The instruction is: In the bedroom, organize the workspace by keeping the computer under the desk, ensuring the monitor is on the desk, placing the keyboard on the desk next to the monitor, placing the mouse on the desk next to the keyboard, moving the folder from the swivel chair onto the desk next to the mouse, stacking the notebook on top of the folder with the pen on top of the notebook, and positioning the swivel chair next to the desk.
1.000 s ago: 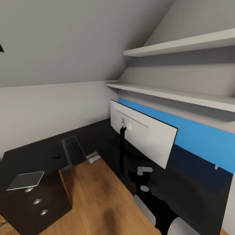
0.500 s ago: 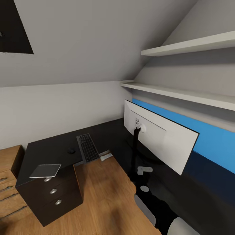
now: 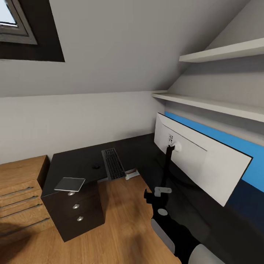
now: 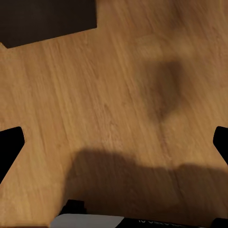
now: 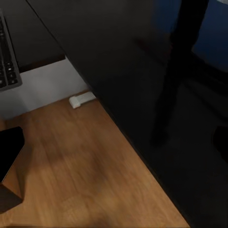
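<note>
Your monitor [image 3: 205, 167] stands on the black L-shaped tabletop [image 3: 80, 165], its white back turned toward you and its thin black stand planted on the long wing along the blue wall panel [image 3: 234, 141]. On the other wing, the keyboard [image 3: 113, 168] lies near the inner edge, with the small black mouse [image 3: 96, 166] just beside it. Further out, the grey notebook [image 3: 70, 184] rests flat at the end of the tabletop, above the drawers [image 3: 79, 212] with round silver knobs. A white desk foot [image 3: 132, 175] sits on the wood floor [image 3: 121, 227] below the keyboard's near end. A light wooden chest [image 3: 20, 198] with bar handles stands just beside the drawers.

Your right arm [image 3: 165, 216] reaches forward low by the monitor stand; you cannot tell whether its tool is spread or pressed together. In the left wrist view, the left tool [image 4: 116, 142] looks down at bare floor, its dark fingertips [image 4: 10, 142] far apart at either edge, holding nothing.
</note>
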